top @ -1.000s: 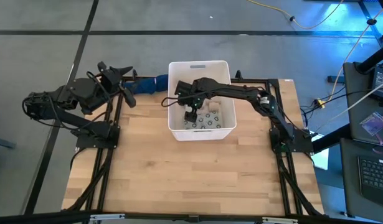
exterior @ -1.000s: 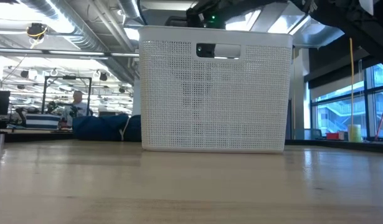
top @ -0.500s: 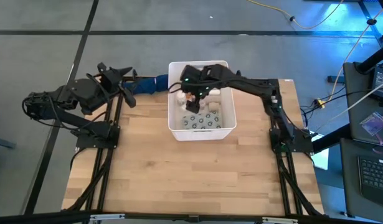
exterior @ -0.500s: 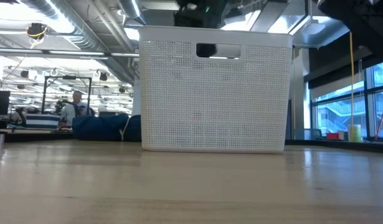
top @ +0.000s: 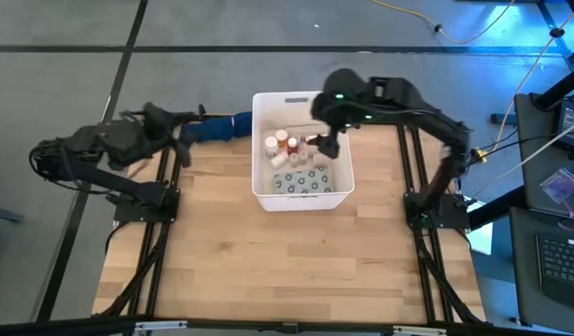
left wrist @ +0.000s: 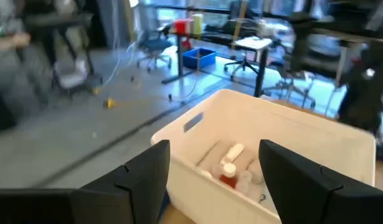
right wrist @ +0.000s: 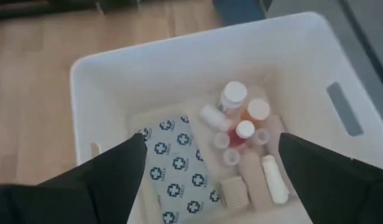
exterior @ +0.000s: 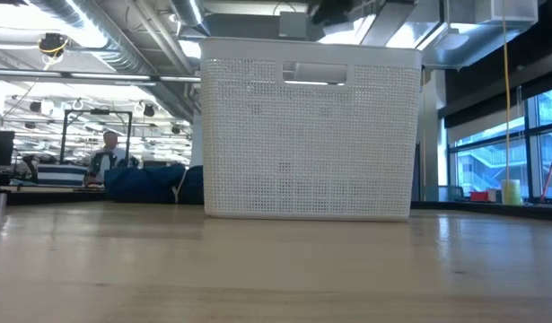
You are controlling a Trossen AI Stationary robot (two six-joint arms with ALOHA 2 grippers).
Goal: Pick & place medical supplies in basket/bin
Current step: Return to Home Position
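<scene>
Our right hand (right wrist: 210, 142) hangs, fingers spread wide, over the bin (right wrist: 104, 81), a perforated white rectangular tub on the wooden worktop (top: 268, 261). Beneath it lie the supplies (right wrist: 244, 130): round capped bottles (right wrist: 233, 94), beige rolls (right wrist: 233, 190) and a flat cross-printed pack (right wrist: 179, 171). Our left hand (left wrist: 214, 149), also open, faces the bin.

The bin (exterior: 307, 144) is white plastic, its walls finely perforated and matt. The table (top: 268, 271) is pale, smooth wood planks. At upper centre-left lies soft blue cloth (top: 217, 126).
</scene>
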